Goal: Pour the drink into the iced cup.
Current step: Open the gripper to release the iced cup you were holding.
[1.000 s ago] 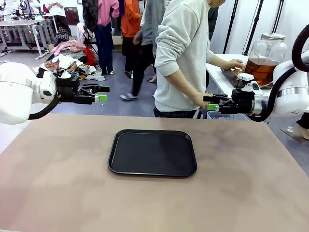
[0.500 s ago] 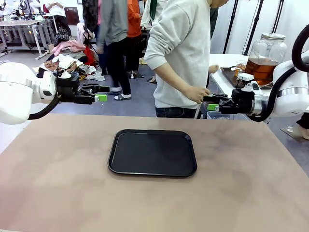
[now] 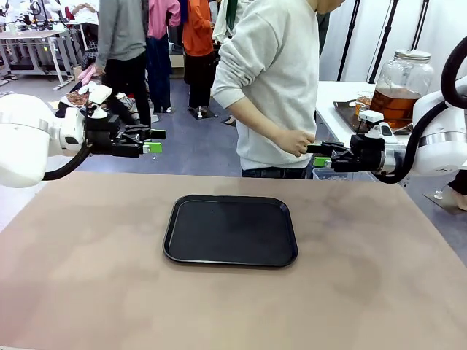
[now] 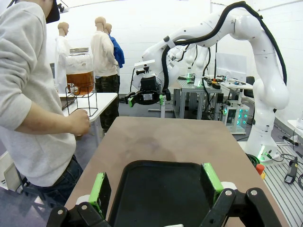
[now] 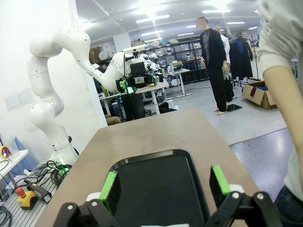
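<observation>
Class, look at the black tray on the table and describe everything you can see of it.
The black tray is a shallow rounded rectangle with a raised rim, looking like matte plastic. It lies flat near the middle of the brown table, with nothing on it and nothing touching it. The left gripper and right gripper hang open above the table to either side, apart from it.

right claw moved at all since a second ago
No. The right claw stays above the table, to the right of the tray, open and holding nothing.
</observation>
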### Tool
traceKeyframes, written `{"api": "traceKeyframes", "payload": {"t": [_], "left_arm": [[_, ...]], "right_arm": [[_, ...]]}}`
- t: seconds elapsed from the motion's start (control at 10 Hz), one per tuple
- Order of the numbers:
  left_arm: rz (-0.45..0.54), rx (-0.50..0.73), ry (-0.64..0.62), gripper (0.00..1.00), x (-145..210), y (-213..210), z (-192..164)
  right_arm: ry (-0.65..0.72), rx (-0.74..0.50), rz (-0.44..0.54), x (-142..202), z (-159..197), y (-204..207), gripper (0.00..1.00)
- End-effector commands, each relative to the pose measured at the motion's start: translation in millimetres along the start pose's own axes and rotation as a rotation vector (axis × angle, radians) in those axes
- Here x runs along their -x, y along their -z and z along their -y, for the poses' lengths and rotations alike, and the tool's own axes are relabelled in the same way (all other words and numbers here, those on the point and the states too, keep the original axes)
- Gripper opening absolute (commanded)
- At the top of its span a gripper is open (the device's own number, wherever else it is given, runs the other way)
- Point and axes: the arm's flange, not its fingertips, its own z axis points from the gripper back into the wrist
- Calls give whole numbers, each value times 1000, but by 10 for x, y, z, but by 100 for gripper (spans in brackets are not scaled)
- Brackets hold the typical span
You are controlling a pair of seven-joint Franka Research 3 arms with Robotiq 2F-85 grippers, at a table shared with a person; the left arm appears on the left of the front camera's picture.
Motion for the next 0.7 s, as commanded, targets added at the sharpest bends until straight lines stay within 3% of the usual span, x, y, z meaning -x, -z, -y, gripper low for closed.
{"api": "traceKeyframes", "payload": {"t": [0.0,0.6], "left_arm": [[8,-10,2,100,-23,13,-7],[8,-10,2,100,-23,13,-7]], "right_arm": [[-3,-4,-1,-34,11,16,100],[-3,-4,-1,-34,11,16,100]]}}
